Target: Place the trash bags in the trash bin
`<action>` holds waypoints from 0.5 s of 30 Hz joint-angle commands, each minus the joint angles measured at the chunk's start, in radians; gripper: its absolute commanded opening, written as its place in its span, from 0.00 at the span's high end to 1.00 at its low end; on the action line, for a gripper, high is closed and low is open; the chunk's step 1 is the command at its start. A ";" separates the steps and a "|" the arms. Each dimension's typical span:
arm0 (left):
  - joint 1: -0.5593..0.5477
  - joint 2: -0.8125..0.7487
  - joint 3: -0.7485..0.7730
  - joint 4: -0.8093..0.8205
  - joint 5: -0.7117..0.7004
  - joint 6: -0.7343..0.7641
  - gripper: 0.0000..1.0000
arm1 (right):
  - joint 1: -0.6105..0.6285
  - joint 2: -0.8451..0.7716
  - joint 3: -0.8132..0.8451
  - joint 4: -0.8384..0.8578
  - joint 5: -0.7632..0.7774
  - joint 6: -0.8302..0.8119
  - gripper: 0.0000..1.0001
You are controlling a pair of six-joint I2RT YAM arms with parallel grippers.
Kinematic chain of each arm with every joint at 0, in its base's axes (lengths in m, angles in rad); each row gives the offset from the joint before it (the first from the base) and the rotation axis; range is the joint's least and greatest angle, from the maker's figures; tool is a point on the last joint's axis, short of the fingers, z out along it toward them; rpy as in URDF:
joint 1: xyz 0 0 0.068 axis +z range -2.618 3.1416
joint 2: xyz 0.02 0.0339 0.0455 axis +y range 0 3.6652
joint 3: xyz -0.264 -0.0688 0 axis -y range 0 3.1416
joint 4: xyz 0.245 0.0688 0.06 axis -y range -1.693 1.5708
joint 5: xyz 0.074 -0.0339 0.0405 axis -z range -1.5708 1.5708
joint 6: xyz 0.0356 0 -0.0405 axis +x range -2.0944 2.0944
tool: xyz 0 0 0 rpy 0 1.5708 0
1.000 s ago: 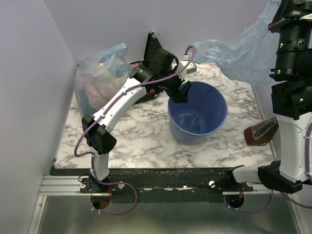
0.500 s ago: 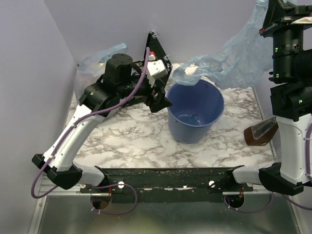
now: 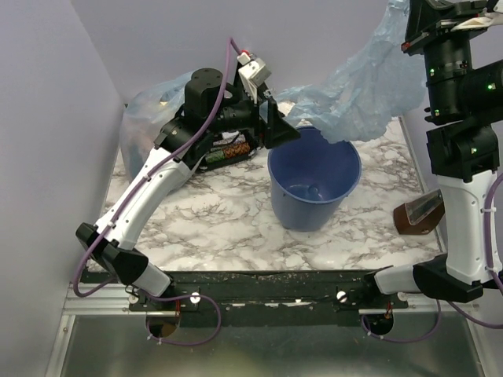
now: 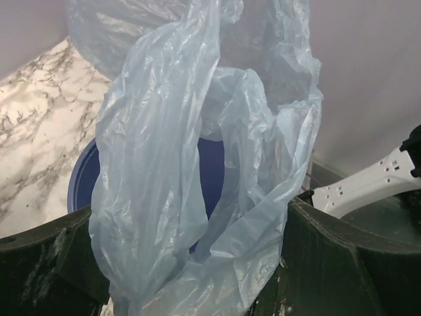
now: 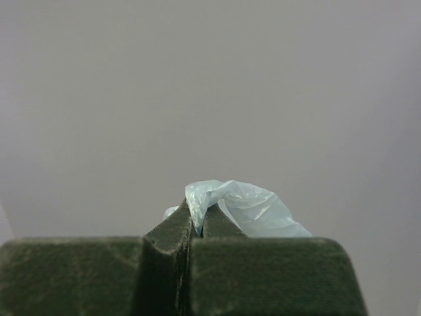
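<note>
The light-blue trash bag (image 3: 357, 90) hangs stretched from high at the right down to the far left rim of the blue trash bin (image 3: 314, 184). My right gripper (image 3: 410, 16) is shut on the bag's top corner (image 5: 230, 201), high above the table. My left gripper (image 3: 284, 129) is at the bag's lower end, just above the bin's rim. In the left wrist view its fingers (image 4: 329, 257) stand wide apart with the bag's film (image 4: 171, 164) bunched between them. The bin's rim (image 4: 80, 187) shows behind the film.
A bulging clear bag (image 3: 149, 129) of coloured items stands at the back left. A black case (image 3: 228, 149) lies behind my left arm. A brown object (image 3: 420, 212) sits at the table's right edge. Walls close in on the left and the back.
My left arm has lifted from the bin's left rim and reached up to the bag's lower end. My right arm has carried the bag's top a little to the left.
</note>
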 commanded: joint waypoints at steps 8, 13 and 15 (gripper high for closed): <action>0.080 -0.011 0.080 0.064 0.327 -0.125 0.03 | -0.006 -0.011 -0.030 -0.001 0.007 -0.029 0.99; 0.128 -0.033 0.004 0.109 0.278 -0.182 0.02 | -0.006 -0.014 -0.053 0.007 -0.011 -0.006 0.99; 0.128 -0.002 0.030 0.104 0.295 -0.180 0.05 | -0.006 -0.011 -0.052 0.006 -0.014 0.003 0.99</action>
